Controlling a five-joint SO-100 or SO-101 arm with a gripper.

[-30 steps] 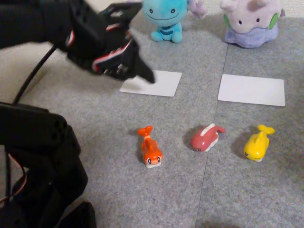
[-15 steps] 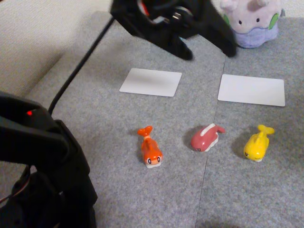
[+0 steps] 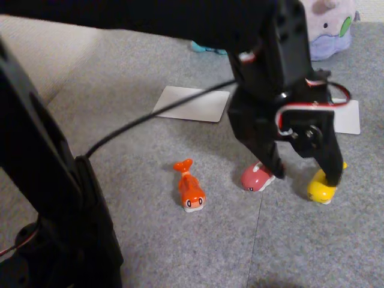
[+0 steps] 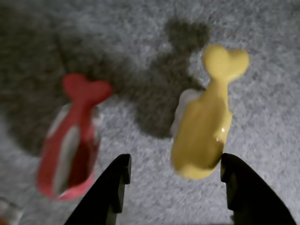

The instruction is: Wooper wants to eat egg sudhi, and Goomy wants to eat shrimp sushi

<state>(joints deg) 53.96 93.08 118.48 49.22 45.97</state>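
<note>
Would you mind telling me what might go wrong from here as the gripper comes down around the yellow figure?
1. The open gripper sits off-centre: the egg sudhi lies close to one finger, so closing may push it sideways rather than pinch it.
2. The pink-red figure lies just beside the other finger and might get bumped.

Home setting: grey carpet tiles [image 3: 150,156] as floor, pale wall behind lilac plush, Goomy [image 3: 329,30].

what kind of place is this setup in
Probably a home or hobby room floor: grey carpet tiles, a Goomy plush at the back, and small toy sushi like the egg sudhi under the gripper.
</note>
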